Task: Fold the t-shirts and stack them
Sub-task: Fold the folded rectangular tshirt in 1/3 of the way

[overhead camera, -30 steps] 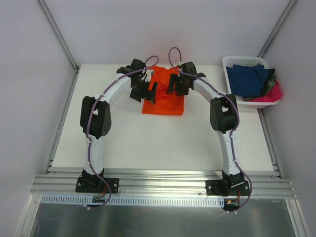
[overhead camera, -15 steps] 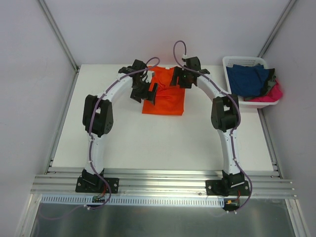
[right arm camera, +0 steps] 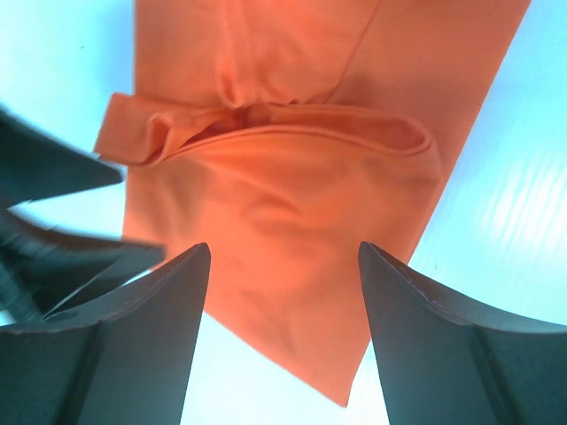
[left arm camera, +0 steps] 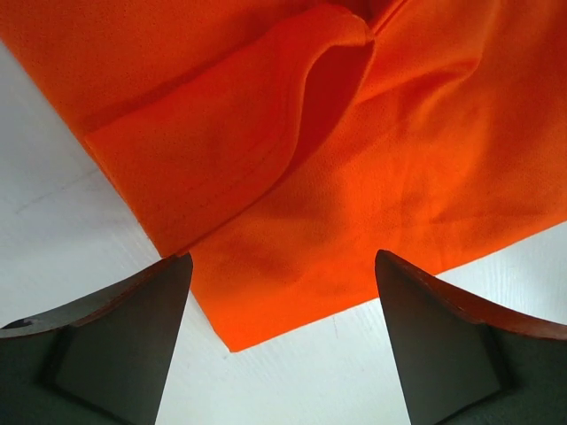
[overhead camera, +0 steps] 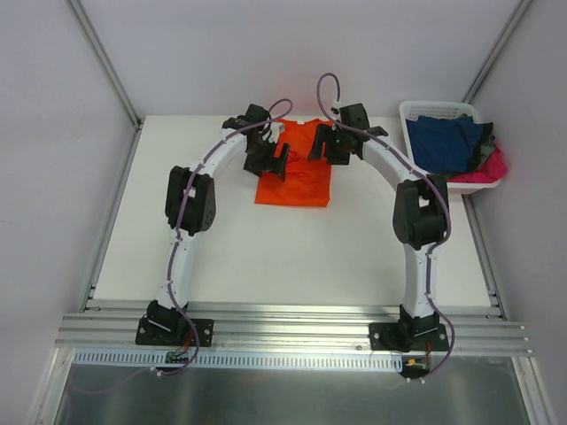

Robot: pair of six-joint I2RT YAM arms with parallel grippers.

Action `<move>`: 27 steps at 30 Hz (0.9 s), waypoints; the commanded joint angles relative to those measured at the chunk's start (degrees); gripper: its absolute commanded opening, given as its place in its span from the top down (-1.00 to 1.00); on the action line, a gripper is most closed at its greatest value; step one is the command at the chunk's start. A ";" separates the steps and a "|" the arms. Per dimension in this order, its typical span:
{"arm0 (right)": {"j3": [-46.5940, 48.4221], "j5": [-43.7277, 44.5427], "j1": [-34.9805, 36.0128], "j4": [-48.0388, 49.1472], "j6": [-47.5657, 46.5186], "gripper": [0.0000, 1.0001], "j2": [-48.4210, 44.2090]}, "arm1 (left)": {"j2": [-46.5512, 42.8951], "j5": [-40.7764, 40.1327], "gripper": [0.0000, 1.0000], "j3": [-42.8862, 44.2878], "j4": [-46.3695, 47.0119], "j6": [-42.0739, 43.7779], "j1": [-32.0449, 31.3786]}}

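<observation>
- The orange t-shirt [overhead camera: 294, 181] lay on the table [overhead camera: 266, 257], far centre, between the two wrists.
- From above it read as a narrow rectangle with the sides and sleeves turned in. The lengthwise folds looked done.
- The wrist views showed a sleeve flap on top with its hem edge lifted, not pressed flat.
- The left gripper [left arm camera: 279, 266] had its fingers spread wide with nothing between them, poised over a corner of the folded cloth.
- The right gripper [right arm camera: 282, 252] was likewise spread and empty, above the shirt's right side, about halfway along its length.
- Whether either fingertip touched the cloth could not be told, but no fabric was pinched.
- The navy t-shirt, the black t-shirt and the pink t-shirt [overhead camera: 493, 168] sat crumpled and unfolded in the white basket [overhead camera: 437, 105] at the table's far right corner.
- There was no stack anywhere on the table.
- Progress looked early: the first shirt was partway through, with none finished.
- What remained was probably a crosswise fold on the orange shirt to bring its far end toward the near hem.
- After that, the three basket shirts needed pulling out, spreading, folding and stacking on the orange one.
</observation>
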 commanded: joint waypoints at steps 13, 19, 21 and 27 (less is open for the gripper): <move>-12.67 -2.71 5.93 0.98 2.24 -0.46 -10.40 | 10.07 1.96 -0.71 16.42 2.01 0.11 1.57; -15.40 -1.57 7.78 0.90 1.19 -0.46 -11.63 | 12.97 2.92 -0.73 20.64 5.70 -1.57 1.74; -15.31 -1.31 8.04 0.72 0.57 -0.47 -11.63 | 13.15 2.23 -0.73 21.25 7.01 -2.70 1.92; -16.63 0.36 10.15 0.81 -0.83 -0.47 -12.77 | 12.54 -0.58 -0.73 23.45 11.94 -3.15 2.71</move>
